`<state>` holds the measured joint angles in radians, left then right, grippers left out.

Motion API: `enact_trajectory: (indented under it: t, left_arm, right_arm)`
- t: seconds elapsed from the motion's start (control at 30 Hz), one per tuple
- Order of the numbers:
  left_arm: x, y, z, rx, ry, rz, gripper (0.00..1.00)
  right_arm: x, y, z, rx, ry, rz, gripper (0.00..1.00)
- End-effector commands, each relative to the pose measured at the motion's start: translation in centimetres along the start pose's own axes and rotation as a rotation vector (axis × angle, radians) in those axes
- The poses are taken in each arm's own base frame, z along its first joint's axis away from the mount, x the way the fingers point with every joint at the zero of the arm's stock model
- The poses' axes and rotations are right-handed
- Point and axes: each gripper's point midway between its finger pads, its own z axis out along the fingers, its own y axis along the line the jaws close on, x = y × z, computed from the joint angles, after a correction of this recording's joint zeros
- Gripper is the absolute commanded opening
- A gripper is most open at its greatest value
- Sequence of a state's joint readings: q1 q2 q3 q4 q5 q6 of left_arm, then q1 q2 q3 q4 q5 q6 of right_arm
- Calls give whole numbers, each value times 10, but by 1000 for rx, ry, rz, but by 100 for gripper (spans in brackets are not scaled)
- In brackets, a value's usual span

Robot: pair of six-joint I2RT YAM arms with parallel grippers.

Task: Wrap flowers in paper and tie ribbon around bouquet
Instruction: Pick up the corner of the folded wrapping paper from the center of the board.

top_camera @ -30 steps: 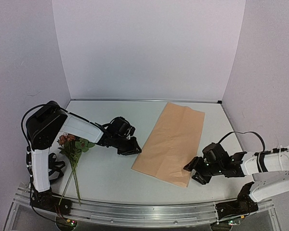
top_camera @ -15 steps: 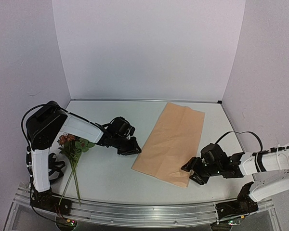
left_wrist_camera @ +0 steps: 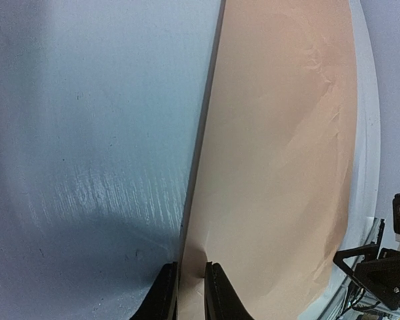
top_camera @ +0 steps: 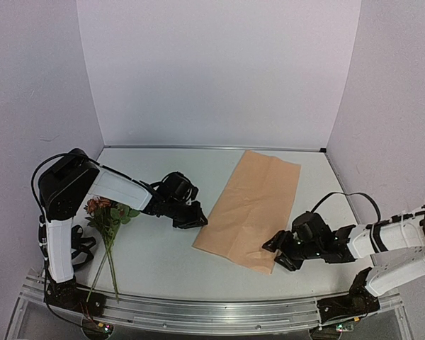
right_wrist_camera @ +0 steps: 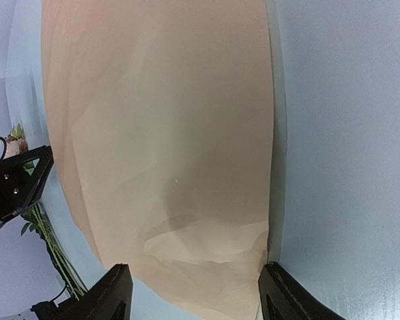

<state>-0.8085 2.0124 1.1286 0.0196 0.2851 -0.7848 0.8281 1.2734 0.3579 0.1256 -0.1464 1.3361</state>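
Sliding leftward over the past second, the right gripper [top_camera: 273, 249] now has its fingertips over the near right corner of the paper [top_camera: 255, 205], where a moment ago it sat just off that corner. Its jaws stand wide apart, one finger [right_wrist_camera: 113, 297] on each side of the sheet's near end, and they grip nothing; the right wrist view shows the creased corner lying between them.

Across the sheet, the left gripper [top_camera: 196, 221] has not shifted. Its jaws are drawn nearly together on the paper's left edge close to the near left corner, and the left wrist view shows the thin edge passing unpinched between the two fingertips [left_wrist_camera: 165, 293].

The tan kraft sheet lies flat on the white table [top_camera: 156, 255], running at a slant from the far right toward the near centre, between the two arms.

The flowers [top_camera: 105, 211] lie well apart from it at the table's left side, beside the left arm, pink and rust blooms pointing away and long green stems trailing toward the near edge.
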Motion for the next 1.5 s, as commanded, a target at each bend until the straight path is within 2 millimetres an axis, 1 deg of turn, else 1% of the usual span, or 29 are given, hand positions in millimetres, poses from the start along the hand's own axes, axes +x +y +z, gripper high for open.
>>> enact_trajectory:
  t: [0.0, 0.17, 0.23, 0.4, 0.5, 0.6, 0.63, 0.7, 0.77, 0.8, 0.87, 0.97, 1.17, 1.3, 1.47]
  left_arm:
    - [24, 23, 11, -60, 73, -21, 17]
    - [25, 21, 11, -59, 79, -15, 16]
    - [25, 20, 11, -58, 80, -13, 16]
    - [25, 19, 10, -63, 79, -5, 16]
    - [25, 19, 9, -66, 82, 0, 16]
    - [25, 18, 8, -65, 84, 7, 16]
    - [24, 18, 7, -68, 84, 13, 16]
    - [21, 16, 3, -75, 74, 30, 18]
    - [18, 13, -1, -77, 64, 40, 19]
    - [17, 13, -3, -78, 61, 42, 20]
    - [17, 12, -3, -79, 61, 43, 20]
    - [17, 13, -3, -83, 62, 43, 20]
    - [16, 14, -2, -87, 62, 38, 19]
    - [17, 15, -1, -87, 62, 31, 19]
    - [16, 14, -2, -86, 57, 28, 19]
  right_arm:
    - [-3, 1, 12, 6, -23, -37, 68]
    - [-7, 36, 20, -94, -28, -56, 68]
    - [-8, 46, 21, -127, -29, -56, 68]
    - [-13, 71, 16, -212, -48, -62, 68]
    - [-19, 84, 9, -254, -83, -82, 74]
    - [-24, 88, 8, -262, -102, -86, 79]
    - [-26, 86, 8, -243, -99, -81, 80]
    - [-32, 62, 8, -128, -108, -86, 81]
    - [-39, 40, 2, -49, -123, -101, 86]
    - [-41, 35, -2, -43, -126, -106, 87]
    - [-47, 18, -6, -24, -120, -87, 90]
    - [-47, 2, -13, -24, -98, -60, 93]
    - [-27, -7, -23, -66, -23, -27, 96]
    - [-18, -7, -33, -97, -19, -25, 96]
    - [-6, -5, -32, -112, 1, -28, 97]
